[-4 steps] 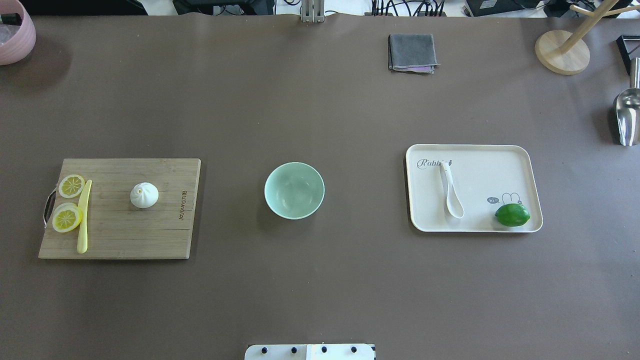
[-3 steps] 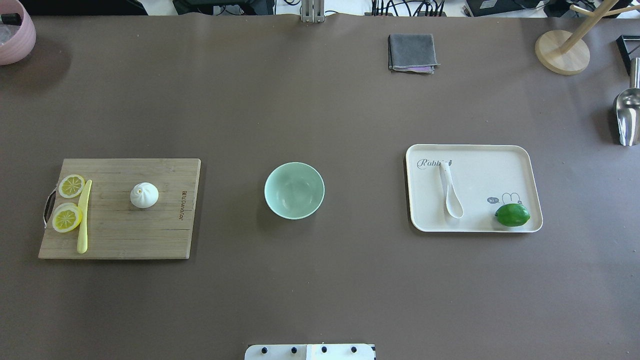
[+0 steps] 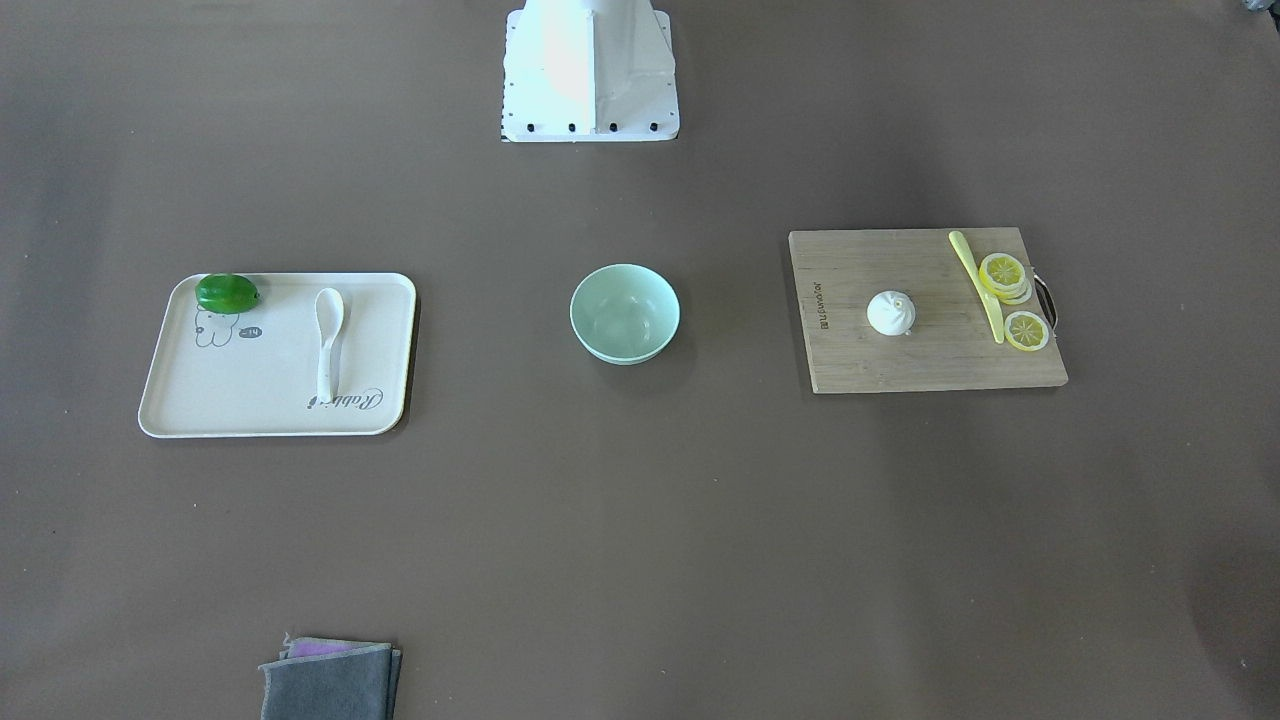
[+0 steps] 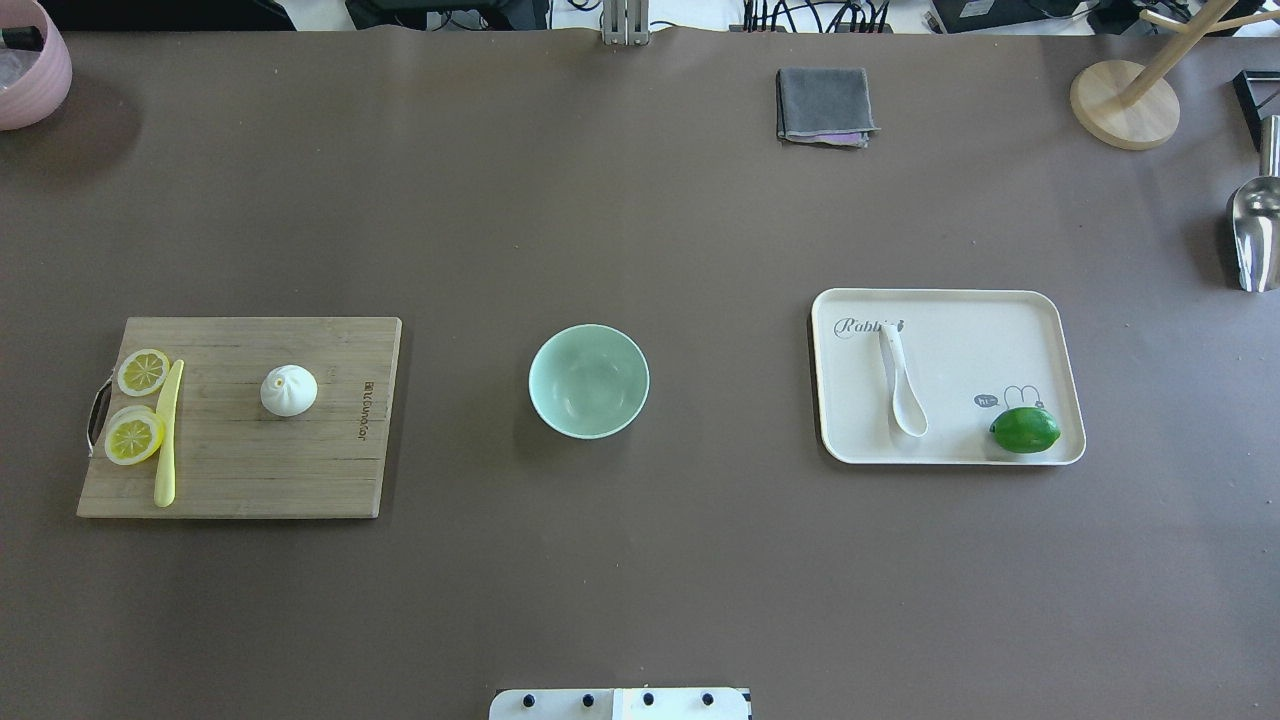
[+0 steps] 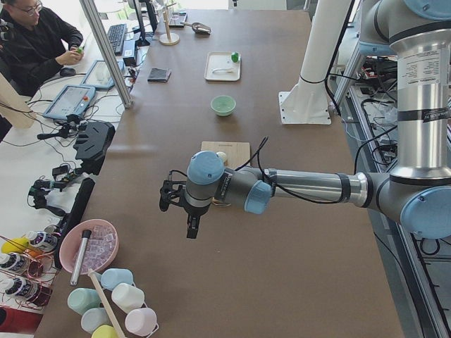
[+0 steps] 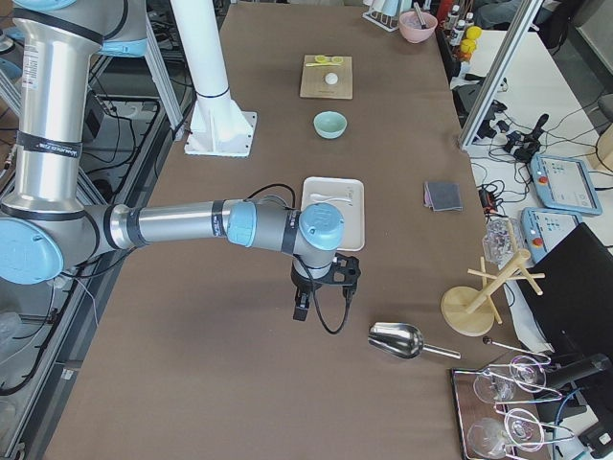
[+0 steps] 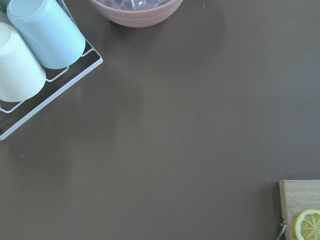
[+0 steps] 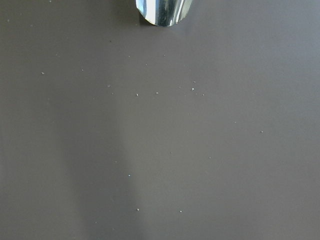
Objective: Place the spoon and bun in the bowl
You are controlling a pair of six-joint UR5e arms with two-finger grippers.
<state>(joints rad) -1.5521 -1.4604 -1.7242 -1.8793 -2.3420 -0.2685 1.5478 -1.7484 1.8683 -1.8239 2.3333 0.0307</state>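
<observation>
The pale mint-green bowl [image 4: 588, 381] stands at the table's middle with nothing in it. The white bun [image 4: 289, 390] sits on a wooden cutting board [image 4: 240, 470] to the bowl's left. The white spoon [image 4: 903, 385] lies on a cream tray [image 4: 1000, 330] to the bowl's right. Neither gripper shows in the overhead, front or wrist views. The left gripper [image 5: 184, 211] hangs over the table's left end, just beyond the board. The right gripper [image 6: 321, 283] hangs over the right end, past the tray. I cannot tell whether either is open or shut.
Lemon slices [image 4: 135, 437] and a pale-yellow knife [image 4: 166, 440] share the board. A lime [image 4: 1025, 429] lies on the tray. A grey cloth [image 4: 825, 105], wooden stand [image 4: 1125, 105] and metal scoop [image 4: 1255, 230] sit at the far and right edges. A pink bowl [image 7: 135, 10] and mugs [image 7: 30, 50] are at the left end.
</observation>
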